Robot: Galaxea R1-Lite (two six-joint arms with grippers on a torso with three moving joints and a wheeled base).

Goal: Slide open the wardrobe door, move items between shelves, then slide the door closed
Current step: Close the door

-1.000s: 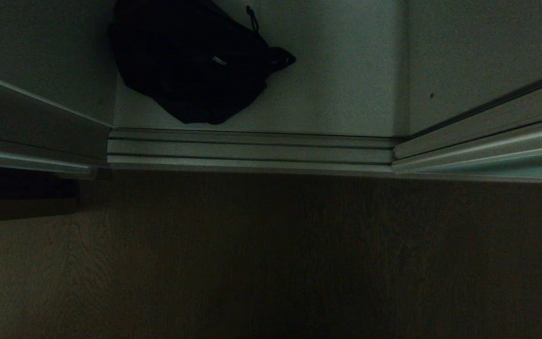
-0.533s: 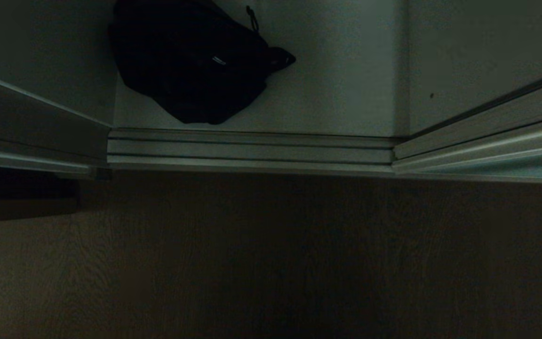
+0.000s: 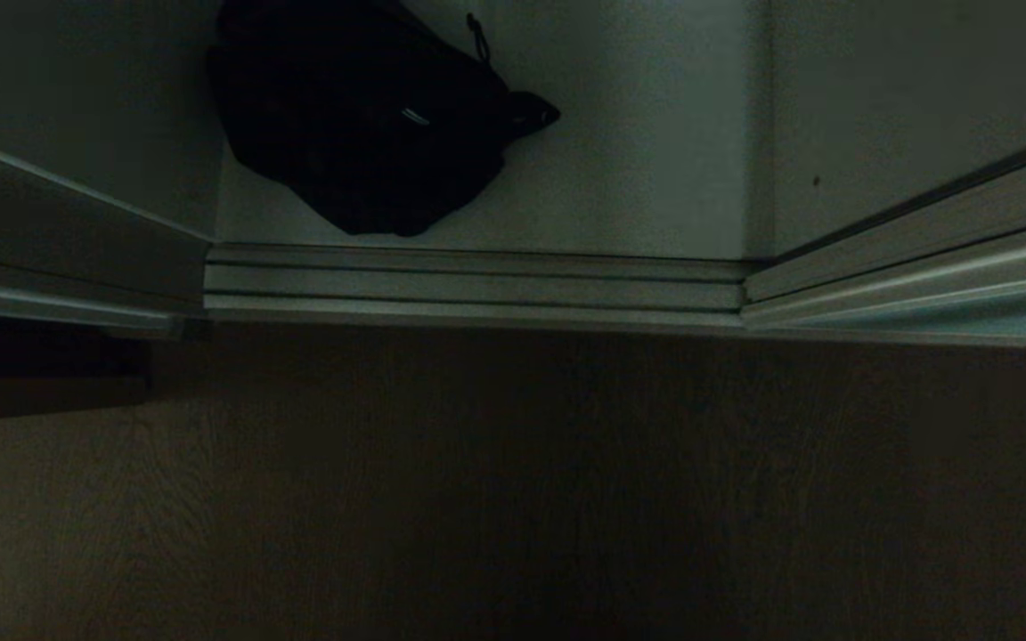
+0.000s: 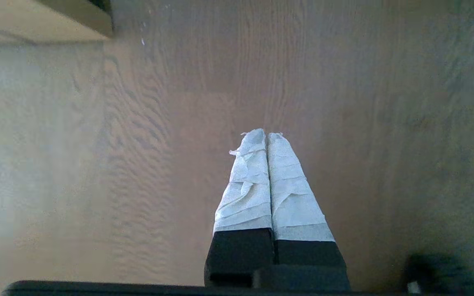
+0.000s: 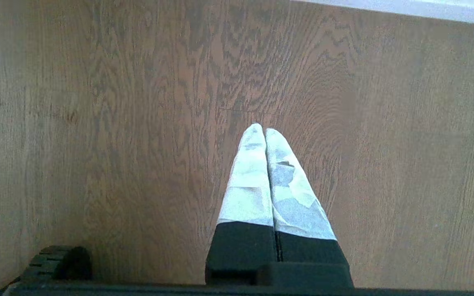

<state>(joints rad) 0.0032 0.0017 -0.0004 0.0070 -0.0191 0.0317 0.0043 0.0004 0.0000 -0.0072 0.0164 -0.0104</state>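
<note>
From the head view the wardrobe stands open: the bottom track (image 3: pixel 477 287) runs bare across the middle, with no panel over it. At 9 o'clock a slim framed edge (image 3: pixel 59 294) angles away to the left, and at 3 o'clock the sliding wardrobe door (image 3: pixel 923 276) shows only its pale metal frame; how far it is drawn aside cannot be told. So the opening step looks done.

The black bag (image 3: pixel 362 116) sits at 11 o'clock on a white shelf board (image 3: pixel 638 178), pushed toward the left wall of the compartment and just behind the track. It is a soft, slumped lump of dark fabric, with a small pale label on its face, a cord at its top and a stubby tab poking out to the right. It would likely sag and fold when lifted, so a hold on a strap or a gathered bunch of cloth seems safer than a pinch on its flat side. No other items or shelves are in view.

Neither arm appears in the head view. In its wrist view the left end effector (image 4: pixel 266 135) hangs over the wooden floor (image 4: pixel 97 164), its taped fingers pressed together and empty. The right end effector (image 5: pixel 263 129) is likewise over the floor, fingers together, gripping nothing.

Whether the bag is already on its target shelf cannot be judged; closing the door is certainly still left.
</note>
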